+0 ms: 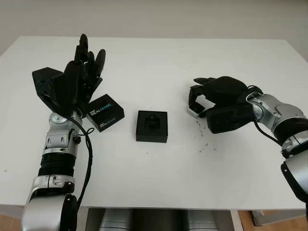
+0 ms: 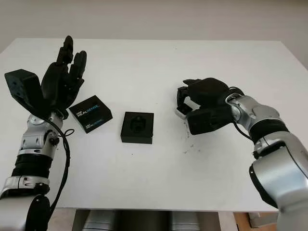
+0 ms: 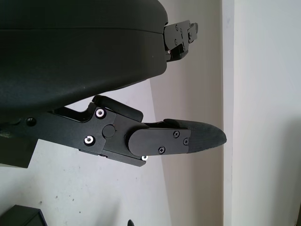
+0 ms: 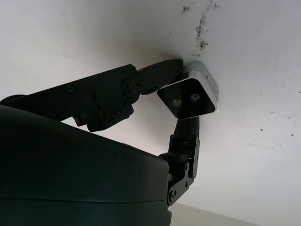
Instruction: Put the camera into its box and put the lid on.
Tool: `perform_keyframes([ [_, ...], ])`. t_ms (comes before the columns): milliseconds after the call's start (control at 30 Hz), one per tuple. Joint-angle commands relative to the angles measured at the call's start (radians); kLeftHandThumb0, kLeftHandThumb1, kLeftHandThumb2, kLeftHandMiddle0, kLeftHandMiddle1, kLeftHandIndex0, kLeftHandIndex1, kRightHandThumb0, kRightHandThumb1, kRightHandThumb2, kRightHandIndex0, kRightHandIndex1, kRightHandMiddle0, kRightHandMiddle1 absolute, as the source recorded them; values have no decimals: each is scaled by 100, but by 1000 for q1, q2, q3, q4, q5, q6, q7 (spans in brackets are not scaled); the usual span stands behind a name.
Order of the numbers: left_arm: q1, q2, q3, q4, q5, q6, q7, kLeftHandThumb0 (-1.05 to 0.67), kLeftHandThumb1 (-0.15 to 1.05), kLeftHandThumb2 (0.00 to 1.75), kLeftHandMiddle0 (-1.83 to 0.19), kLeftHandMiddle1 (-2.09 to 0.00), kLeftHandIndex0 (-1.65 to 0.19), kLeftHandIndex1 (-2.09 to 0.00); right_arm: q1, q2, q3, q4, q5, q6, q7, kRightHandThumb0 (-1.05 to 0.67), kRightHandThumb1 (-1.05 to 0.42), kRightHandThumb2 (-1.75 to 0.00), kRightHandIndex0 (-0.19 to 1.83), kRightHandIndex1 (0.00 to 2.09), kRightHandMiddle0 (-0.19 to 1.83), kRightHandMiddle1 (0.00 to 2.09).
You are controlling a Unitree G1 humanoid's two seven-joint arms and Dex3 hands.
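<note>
Grasping step: the camera (image 4: 194, 96) was pinched by the right hand (image 1: 219, 103) on the table (image 1: 192, 57); carriage to the open box (image 1: 152, 126) was judged next. The left hand (image 1: 77, 79) was held open, raised beside the lid (image 1: 105, 112).

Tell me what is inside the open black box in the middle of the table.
The box holds a black shaped insert with an empty recess. The camera is not in it; the right hand grips it off to the side. The floor under the insert is hidden.
</note>
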Motion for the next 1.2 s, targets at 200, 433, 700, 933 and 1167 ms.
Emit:
perform_keyframes([
  [200,-4,4,-3,-8,-5,6,-7,-62,105,41,19,-1,19,0,31,17,-98,10,126,20,114,-33,-94,-5,18,6,39,129],
  [433,2,8,-7,-10,3,7,-8,-63,105,40,19,0,19,0,54,41,-181,10,230,53,185,-31,-93,-5,20,6,40,136],
  [700,6,6,-3,-11,-4,9,-12,-63,105,40,19,0,19,0,77,52,-225,-2,275,77,188,-31,-91,-5,23,7,39,143],
  [933,13,1,0,-17,-8,8,-8,-62,105,40,19,-3,19,0,99,50,-243,-30,281,62,155,-31,-92,-6,23,6,37,144],
  [1167,14,1,-1,-11,-10,0,-10,-63,105,38,19,-4,18,-1,129,70,-292,-61,334,49,141,-31,-91,-5,24,6,37,146],
])
